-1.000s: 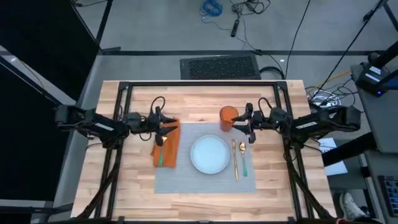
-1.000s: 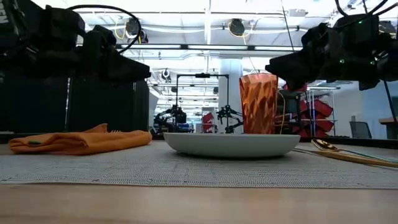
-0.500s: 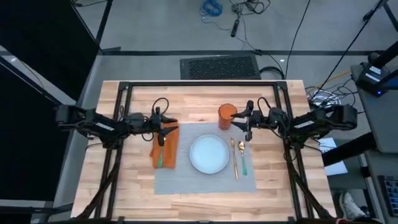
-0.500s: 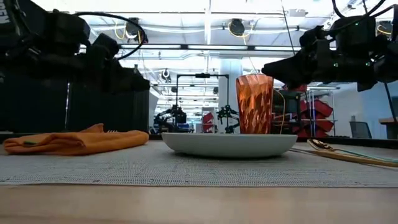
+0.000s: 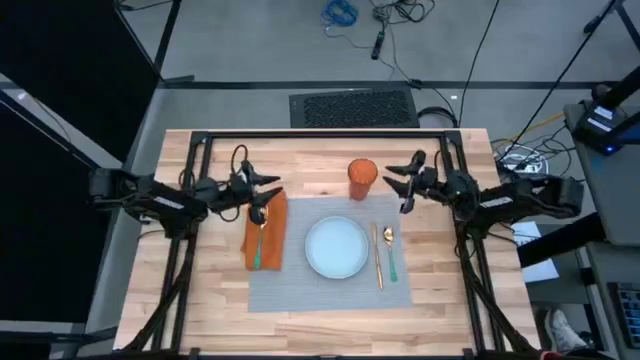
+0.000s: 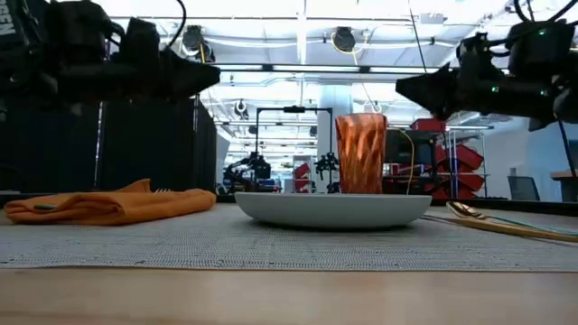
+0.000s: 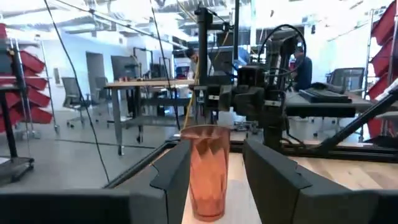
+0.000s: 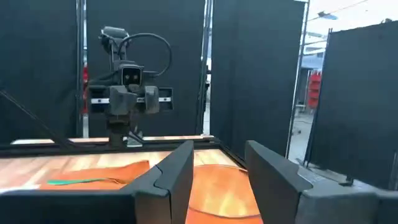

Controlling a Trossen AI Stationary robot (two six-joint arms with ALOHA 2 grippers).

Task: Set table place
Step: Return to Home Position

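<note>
The grey placemat [image 5: 300, 285] lies on the wooden table [image 5: 200, 300]. On it sit a pale plate [image 5: 337, 247], a gold knife [image 5: 378, 262] and a gold spoon [image 5: 390, 250] with a green handle. An orange napkin [image 5: 266, 232] with a green-handled fork [image 5: 258, 245] lies at the mat's left edge. An orange cup [image 5: 362, 178] stands upright by the mat's far edge. My right gripper [image 5: 397, 183] hovers open just right of the cup. My left gripper [image 5: 265, 192] hovers open above the napkin's far end.
A black metal frame [image 5: 320, 135] runs along the table's far side and down both flanks under the arms. Bare wood shows in front of the mat and in the far strip behind the cup. Black curtains and room furniture stand beyond the table.
My right gripper shifted the cup a little toward the far edge, let go of it, then drew back toward the table's right edge and rose. The cup stays upright. My left gripper has risen off the napkin.
</note>
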